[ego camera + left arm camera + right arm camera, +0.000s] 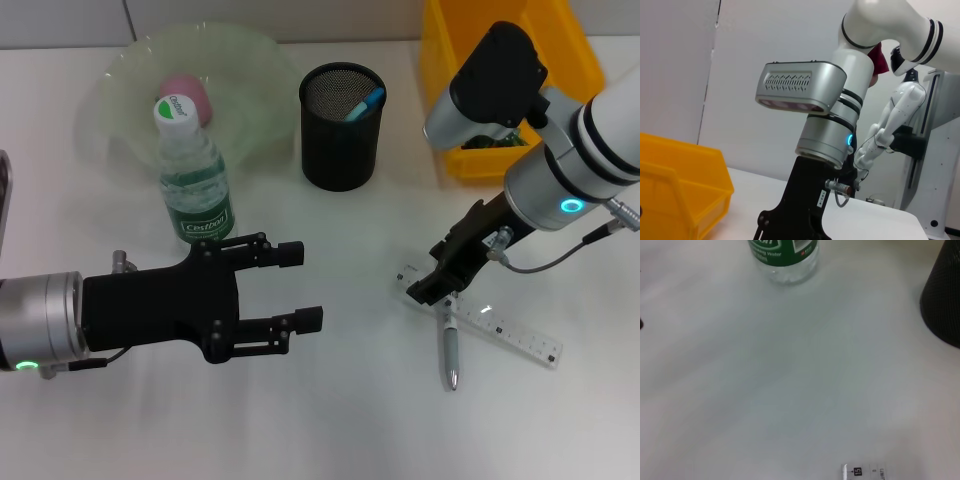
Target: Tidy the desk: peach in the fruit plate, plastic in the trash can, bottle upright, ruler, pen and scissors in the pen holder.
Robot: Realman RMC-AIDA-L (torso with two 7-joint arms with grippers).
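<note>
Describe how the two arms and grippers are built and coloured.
The left gripper is matte black with paired linkage fingers, on a silver wrist with a green light. The right arm is white and silver with black bands, a cyan ring light and grey cables; the right gripper is black.

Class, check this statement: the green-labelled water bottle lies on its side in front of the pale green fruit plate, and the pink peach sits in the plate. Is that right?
One detail is wrong. In the head view the green-labelled clear plastic water bottle stands upright, cap on top, not on its side. It does stand in front of the pale green fruit plate, and the pink peach sits in that plate.
</note>
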